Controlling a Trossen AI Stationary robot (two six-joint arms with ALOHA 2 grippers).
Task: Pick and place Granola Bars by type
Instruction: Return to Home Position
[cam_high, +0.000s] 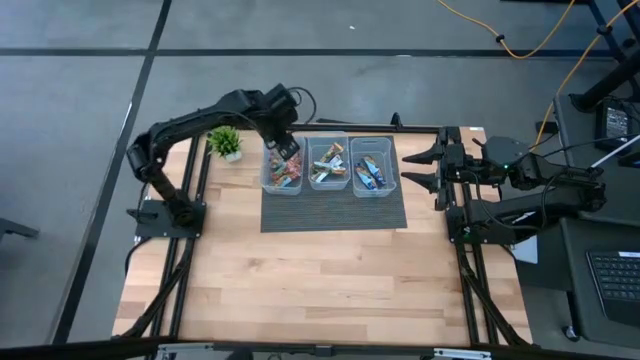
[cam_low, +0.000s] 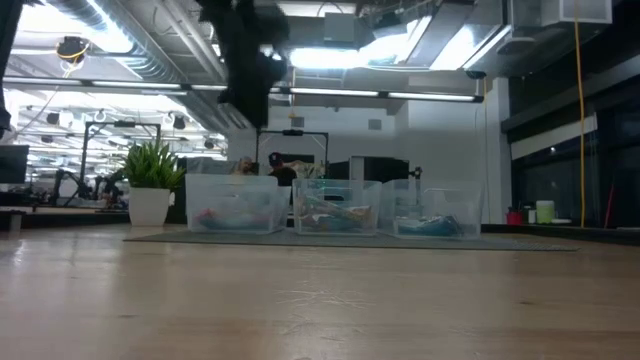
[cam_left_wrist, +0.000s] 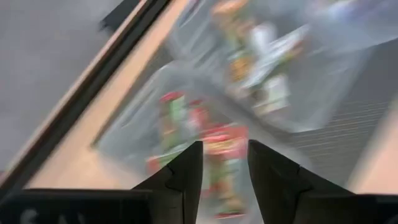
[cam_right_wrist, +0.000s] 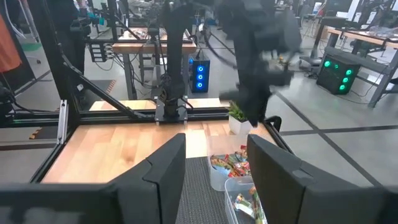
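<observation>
— Left tool (cam_high: 287, 146) hangs with its fingers (cam_left_wrist: 186, 171) spread and nothing between them. The red-orange crinkly-wrapped granola bars (cam_high: 283, 173) lie straight beneath it, inside the nearest clear plastic bin (cam_high: 265, 178).
— So its way home looks to be up and back, clear of the rim?
— Likely. The right tool (cam_high: 418, 168) sits open too, well off beyond the farthest bin, at the edge of the wooden counter (cam_high: 320, 280). Which way the piled bars' long axes run cannot be told.
</observation>
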